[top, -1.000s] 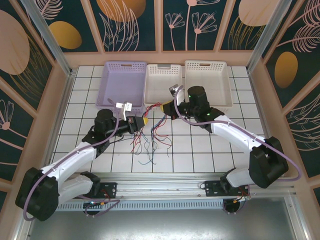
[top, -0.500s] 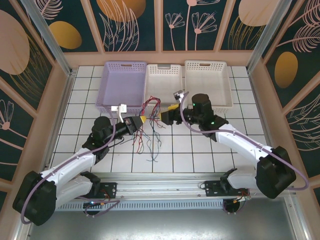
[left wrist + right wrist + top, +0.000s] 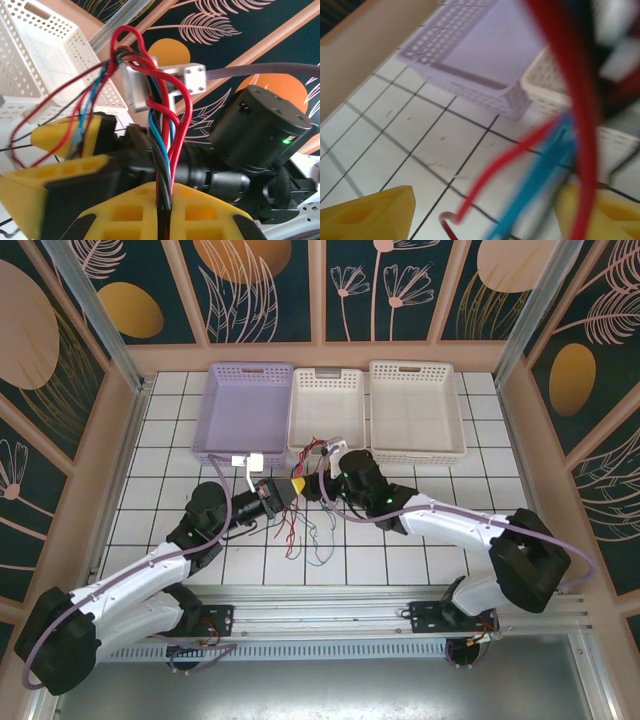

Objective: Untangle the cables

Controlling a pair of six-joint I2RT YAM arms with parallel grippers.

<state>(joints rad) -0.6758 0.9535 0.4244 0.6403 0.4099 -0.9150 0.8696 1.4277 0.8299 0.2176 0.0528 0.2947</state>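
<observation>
The cables (image 3: 301,525) are a tangle of thin red, blue and black wires hanging over the tiled table in front of the middle basket. My left gripper (image 3: 294,485) is shut on the bundle, and the left wrist view shows the cables (image 3: 167,150) rising from between its yellow fingers (image 3: 125,215) to a red loop on top. My right gripper (image 3: 316,483) faces it from the right, almost touching. Its yellow fingers (image 3: 370,215) stand wide apart, open, with blurred red and blue cables (image 3: 555,150) running loosely between them.
Three baskets stand in a row at the back: a purple basket (image 3: 245,405), a white middle basket (image 3: 325,405) and a white right basket (image 3: 415,410). Wooden walls close in the tiled table (image 3: 420,530) at the back and sides.
My right gripper let go of the cables, opened, and moved left and nearer until it faces the left gripper. The left gripper shifted slightly right, still holding the bundle.
</observation>
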